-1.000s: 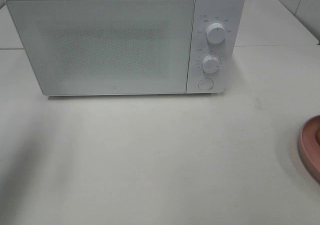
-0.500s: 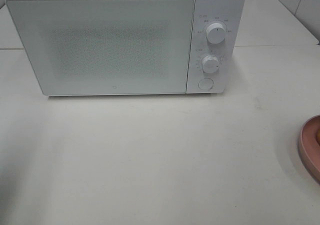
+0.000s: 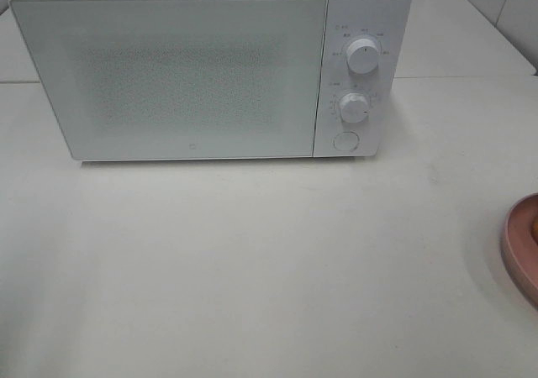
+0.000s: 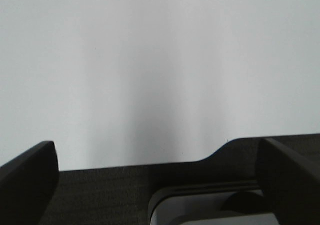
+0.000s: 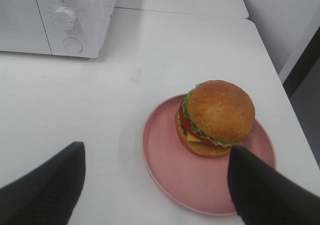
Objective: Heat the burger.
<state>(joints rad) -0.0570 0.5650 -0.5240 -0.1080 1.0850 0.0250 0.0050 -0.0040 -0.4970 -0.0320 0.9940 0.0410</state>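
Between the right end effector (image 5: 155, 185) fingers, spread wide and holding nothing, sat the burger (image 5: 216, 118), just ahead and below, upright on its pink plate (image 5: 170, 170). Plate rested on the tabletop (image 5: 150, 50) at the right edge of the exterior view, well apart from the white microwave (image 3: 210, 67), whose door was shut. Left end effector (image 4: 160, 185) also fully spread, empty, facing bare tabletop, burger not in its view. Right arm was clearly nearer. Burger round, no long axis to favour; plate rim looked like the likely grasp. Microwave lay forward-left of the plate.
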